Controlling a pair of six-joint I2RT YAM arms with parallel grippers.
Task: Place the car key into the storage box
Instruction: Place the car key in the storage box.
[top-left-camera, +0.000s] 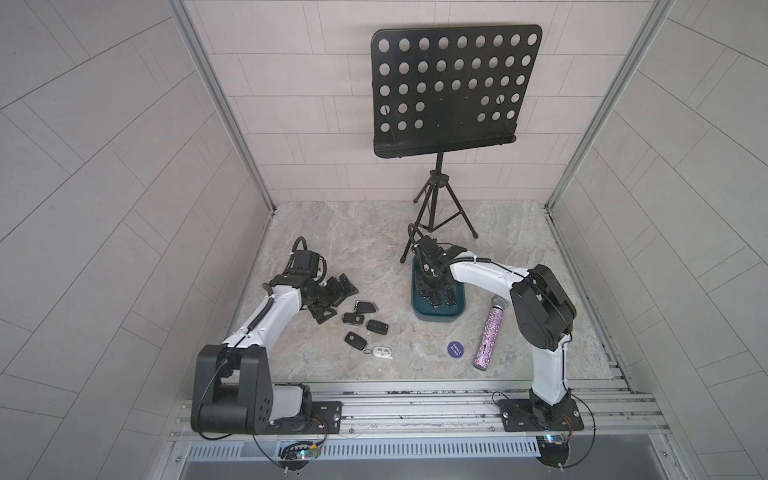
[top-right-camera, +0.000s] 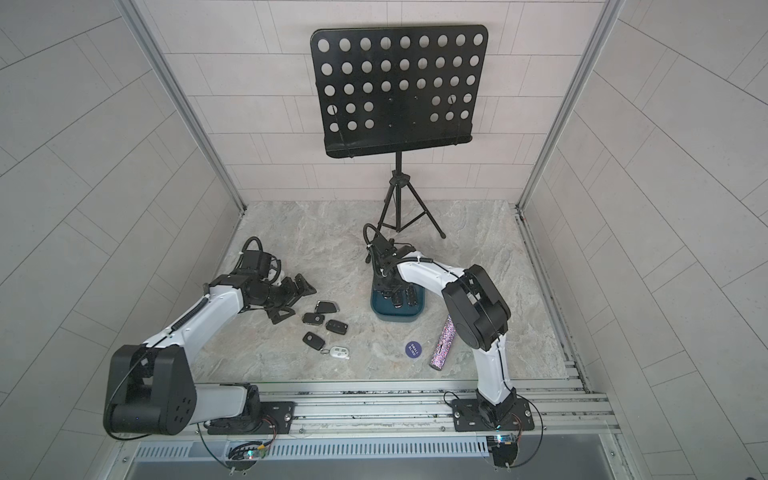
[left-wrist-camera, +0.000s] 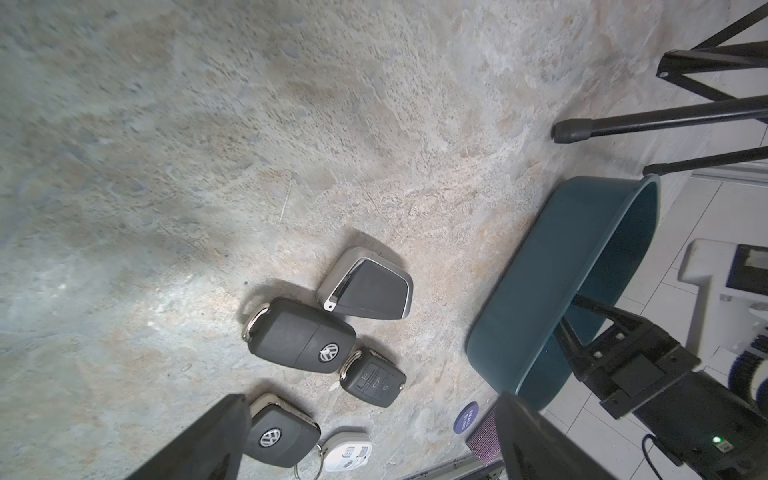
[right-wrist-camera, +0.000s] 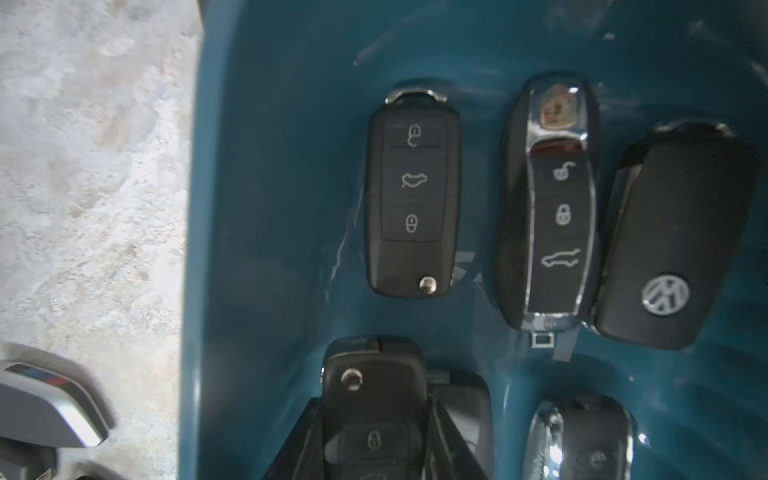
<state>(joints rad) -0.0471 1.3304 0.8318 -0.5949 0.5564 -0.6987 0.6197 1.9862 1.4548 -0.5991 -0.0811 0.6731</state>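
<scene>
The dark teal storage box (top-left-camera: 436, 318) (top-right-camera: 397, 319) sits mid-table. My right gripper (top-left-camera: 432, 286) (top-right-camera: 390, 286) reaches down inside it, shut on a black flip car key (right-wrist-camera: 374, 386); its fingers press the key's two sides in the right wrist view, where the right gripper (right-wrist-camera: 376, 415) hangs just above the box floor (right-wrist-camera: 282, 208). Several other key fobs (right-wrist-camera: 413, 199) lie in the box. My left gripper (top-left-camera: 336, 299) (left-wrist-camera: 372, 415) stands open, holding nothing, over several car keys (top-left-camera: 353, 318) (left-wrist-camera: 301, 336) on the table left of the box.
A white remote (top-left-camera: 382, 353) lies nearest the front among the loose keys. A small blue disc (top-left-camera: 454, 349) and a glittery microphone (top-left-camera: 490, 332) lie right of centre. A black music stand (top-left-camera: 449, 91) stands behind the box, one tripod foot (left-wrist-camera: 569, 131) close to it.
</scene>
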